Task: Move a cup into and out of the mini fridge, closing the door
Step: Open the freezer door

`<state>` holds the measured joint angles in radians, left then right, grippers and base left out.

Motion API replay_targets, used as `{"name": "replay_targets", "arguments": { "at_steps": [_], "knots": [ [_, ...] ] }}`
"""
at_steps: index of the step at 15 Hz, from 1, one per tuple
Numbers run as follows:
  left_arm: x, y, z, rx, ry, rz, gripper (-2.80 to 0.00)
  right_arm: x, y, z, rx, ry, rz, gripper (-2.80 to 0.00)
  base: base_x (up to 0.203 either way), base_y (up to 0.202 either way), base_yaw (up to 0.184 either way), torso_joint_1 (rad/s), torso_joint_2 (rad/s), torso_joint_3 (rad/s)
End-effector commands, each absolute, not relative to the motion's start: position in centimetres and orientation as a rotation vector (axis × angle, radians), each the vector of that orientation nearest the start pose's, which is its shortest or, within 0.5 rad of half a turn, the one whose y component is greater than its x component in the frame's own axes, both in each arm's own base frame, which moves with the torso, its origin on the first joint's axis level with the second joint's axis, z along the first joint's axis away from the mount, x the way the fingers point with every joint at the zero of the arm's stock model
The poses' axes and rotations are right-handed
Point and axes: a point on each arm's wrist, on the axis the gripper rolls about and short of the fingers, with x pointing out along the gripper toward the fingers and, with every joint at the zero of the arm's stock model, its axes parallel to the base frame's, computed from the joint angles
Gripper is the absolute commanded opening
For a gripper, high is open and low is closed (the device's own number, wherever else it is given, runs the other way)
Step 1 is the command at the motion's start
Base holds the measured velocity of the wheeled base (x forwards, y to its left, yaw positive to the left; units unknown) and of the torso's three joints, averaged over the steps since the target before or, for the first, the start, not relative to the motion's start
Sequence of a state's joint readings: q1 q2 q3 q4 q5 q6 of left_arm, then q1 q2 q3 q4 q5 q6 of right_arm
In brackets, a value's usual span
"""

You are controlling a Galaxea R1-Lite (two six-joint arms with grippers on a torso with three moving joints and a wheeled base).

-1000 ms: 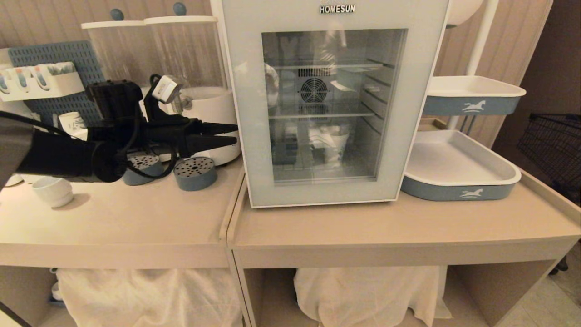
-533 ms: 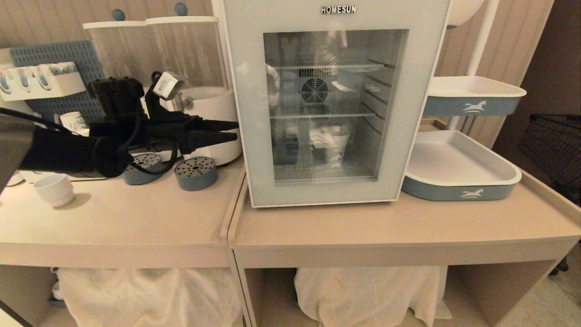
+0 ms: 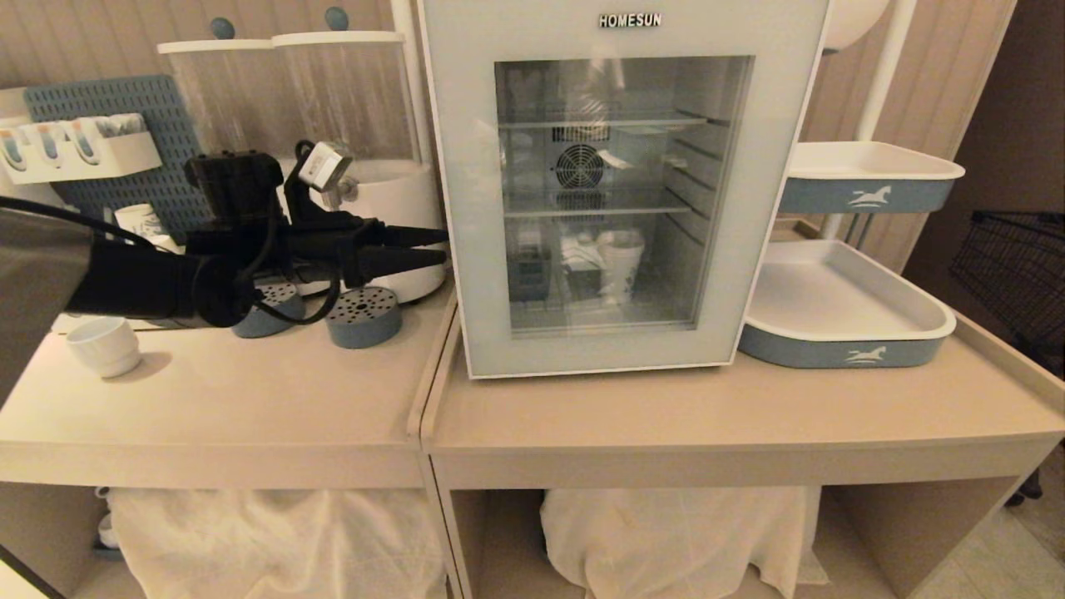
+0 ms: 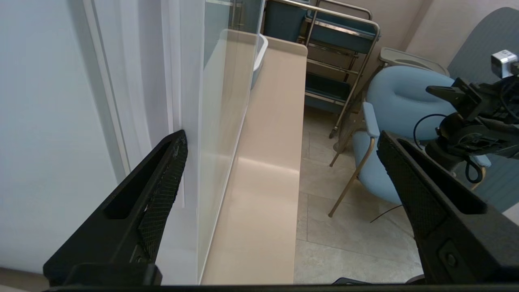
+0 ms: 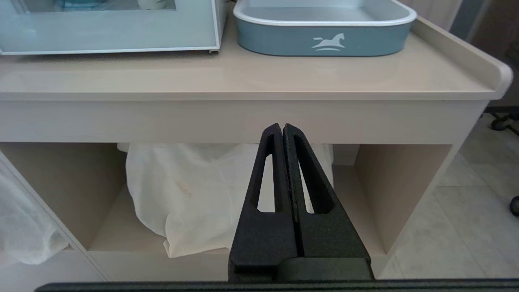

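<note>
The white mini fridge (image 4: 48,121) stands on the right counter with its glass door (image 3: 616,349) slightly ajar. Through the glass I see the white cup (image 3: 621,264) upright on the bottom shelf. My left gripper (image 3: 447,248) is level at the fridge's left edge and open, with nothing held. In the left wrist view this gripper (image 4: 282,136) straddles the door's edge (image 4: 223,101): one finger (image 4: 162,194) lies beside the fridge's side wall, the other (image 4: 421,211) is out in front. My right gripper (image 5: 282,126) is shut and empty, parked low before the counter's front.
On the left counter are a squat white mug (image 3: 104,347), two blue perforated discs (image 3: 362,316), a white pot (image 3: 391,208) and a printed paper cup (image 3: 137,223). Two blue-and-white trays (image 3: 840,320) sit right of the fridge. A blue chair (image 4: 405,101) stands on the floor.
The fridge door's left edge has shifted slightly to the right. My left gripper has moved slightly to the right with it, still open. The door is swinging shut.
</note>
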<state>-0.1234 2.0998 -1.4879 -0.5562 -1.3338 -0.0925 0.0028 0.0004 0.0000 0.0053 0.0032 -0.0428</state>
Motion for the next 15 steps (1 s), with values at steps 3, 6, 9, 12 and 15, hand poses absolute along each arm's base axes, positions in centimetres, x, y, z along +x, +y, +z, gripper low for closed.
{"name": "replay_targets", "arguments": {
  "at_steps": [3,6,9,12,15],
  "knots": [
    [42.4,-7.6,20.0,-0.110,0.129,-1.460,0.00,-2.3,0.0,7.4,-0.044,0.007,0.008,-2.80,0.000,0.000,0.000,0.000,0.00,0.000],
    [42.5,-7.6,19.9,-0.110,0.130,-1.460,0.00,-2.3,0.0,7.4,-0.044,0.008,0.006,-2.80,0.000,0.000,0.000,0.000,0.00,0.000],
    [42.8,-7.7,19.5,-0.083,0.113,-1.396,0.00,-2.3,0.0,7.4,-0.044,0.007,0.008,-2.80,0.000,0.000,0.000,0.000,0.00,0.000],
    [42.7,-8.1,19.4,-0.061,0.104,-1.341,0.00,-2.3,0.0,7.4,-0.043,0.008,0.008,-2.80,0.000,0.000,0.000,0.000,0.00,0.000],
    [42.0,-7.8,19.8,-0.084,0.132,-1.399,0.00,-2.3,0.0,7.4,-0.044,0.007,0.008,-2.80,0.000,0.000,0.000,0.000,0.00,0.000]
  ]
}}
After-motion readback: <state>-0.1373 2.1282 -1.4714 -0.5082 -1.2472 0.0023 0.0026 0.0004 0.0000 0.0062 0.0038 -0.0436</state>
